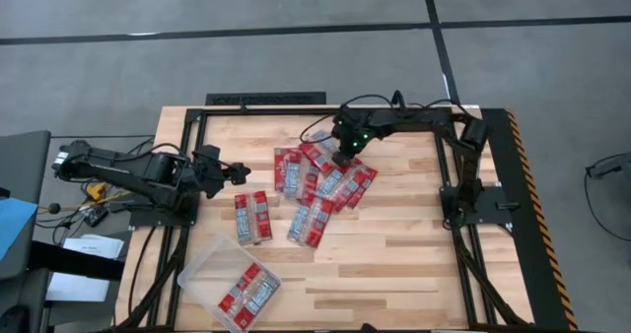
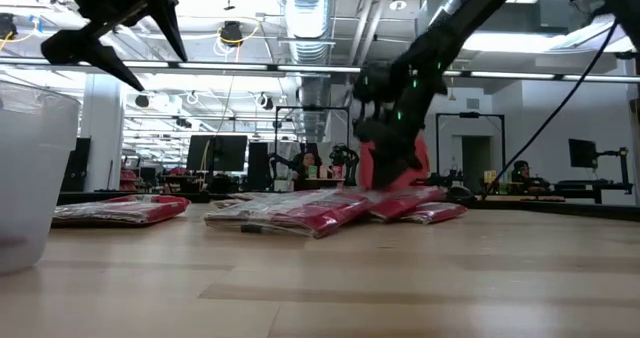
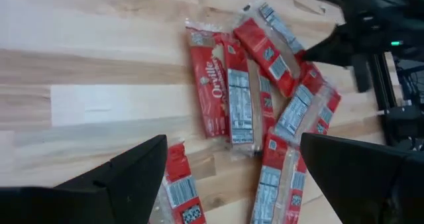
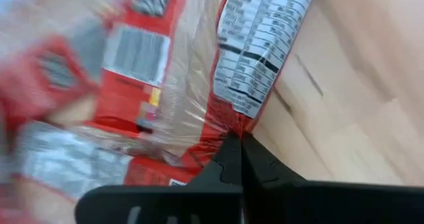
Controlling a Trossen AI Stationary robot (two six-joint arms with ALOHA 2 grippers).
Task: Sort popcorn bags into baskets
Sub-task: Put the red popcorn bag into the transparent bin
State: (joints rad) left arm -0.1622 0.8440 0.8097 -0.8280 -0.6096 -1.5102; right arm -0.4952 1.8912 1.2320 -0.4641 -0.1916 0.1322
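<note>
Crinkly film popcorn bags [image 1: 320, 187] lie heaped mid-tabletop from above, one in the clear tray [image 1: 202, 272]. Left wrist view: left tool [image 3: 228, 177] spread, waiting. Right wrist view: right tool [image 4: 235, 143] clenched on one packet's [image 4: 262, 45] light, slippery edge.

A grey floor [image 1: 296, 18] crossed by dark seam lines surrounds the light wooden tabletop [image 1: 394, 244]. Beyond it spreads a large hall with white columns [image 2: 102, 128], ceiling ducts [image 2: 310, 8] and bright strip lights [image 2: 500, 40]. Dark monitors [image 2: 215, 153] stand on what seem to be distant workbenches.
</note>
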